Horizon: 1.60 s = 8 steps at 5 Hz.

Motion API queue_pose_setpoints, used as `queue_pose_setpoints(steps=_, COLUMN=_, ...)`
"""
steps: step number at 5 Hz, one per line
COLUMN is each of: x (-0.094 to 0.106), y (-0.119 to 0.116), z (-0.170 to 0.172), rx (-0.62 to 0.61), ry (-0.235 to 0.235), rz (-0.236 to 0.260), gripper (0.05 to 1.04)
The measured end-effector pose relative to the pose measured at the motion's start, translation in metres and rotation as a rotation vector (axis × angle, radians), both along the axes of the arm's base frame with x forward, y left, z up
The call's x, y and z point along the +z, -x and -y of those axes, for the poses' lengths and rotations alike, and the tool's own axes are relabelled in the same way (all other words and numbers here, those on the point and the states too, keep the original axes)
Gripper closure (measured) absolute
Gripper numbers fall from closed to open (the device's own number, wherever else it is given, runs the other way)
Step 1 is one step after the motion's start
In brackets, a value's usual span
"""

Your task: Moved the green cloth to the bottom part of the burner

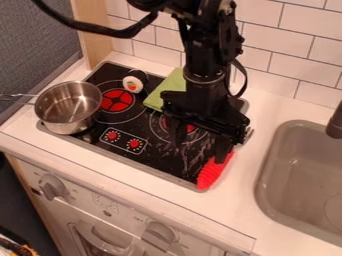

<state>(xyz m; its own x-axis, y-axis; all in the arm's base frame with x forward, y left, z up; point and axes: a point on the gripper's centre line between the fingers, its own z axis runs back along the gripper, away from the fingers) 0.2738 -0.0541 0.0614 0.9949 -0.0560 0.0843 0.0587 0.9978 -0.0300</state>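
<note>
Green cloth [165, 90], black tool [200, 150], metal pot [61, 121]

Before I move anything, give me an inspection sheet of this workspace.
Surface: black cooktop in a pale counter; light streaks or reflections at front right.
Job's things: green cloth at the back, partly behind the arm.
Clutter: metal pot, left; round toy food; red ridged item, front right corner.
Gripper: open, above the right side.
Cables: black cable, upper left.
Surroundings: sink, right; tiled wall behind.
</note>
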Motion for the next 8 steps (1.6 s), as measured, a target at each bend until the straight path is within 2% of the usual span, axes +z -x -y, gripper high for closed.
queue_pose_setpoints(steps=1, x=-0.009, y=0.002, z=-0.001, rx=-0.005, ry=-0.012, rz=-0.037, gripper=0.083)
queue_pose_setpoints(steps=2, x=0.002, y=-0.031, z=-0.018, rx=0.003, ry=-0.053, rz=-0.003, gripper=0.083)
queue_pose_setpoints(steps=3, x=-0.005, y=-0.066, z=-0.028, rx=0.014, ry=-0.062, rz=-0.004, gripper=0.083)
queue_pose_setpoints(steps=4, x=-0.017, y=-0.099, z=-0.044, rx=0.051, ry=-0.045, rz=0.0, gripper=0.083)
queue_pose_setpoints(steps=5, x=-0.03, y=-0.119, z=-0.062, rx=0.072, ry=-0.038, rz=-0.036, gripper=0.083)
queue_pose_setpoints(steps=6, x=-0.026, y=-0.13, z=-0.078, rx=0.096, ry=-0.012, rz=-0.009, gripper=0.083)
queue_pose_setpoints(steps=7, x=-0.025, y=-0.13, z=-0.082, rx=0.101, ry=-0.008, rz=-0.005, gripper=0.083)
queue_pose_setpoints(steps=8, x=-0.047, y=-0.126, z=-0.081, rx=0.113, ry=-0.008, rz=-0.059, gripper=0.083)
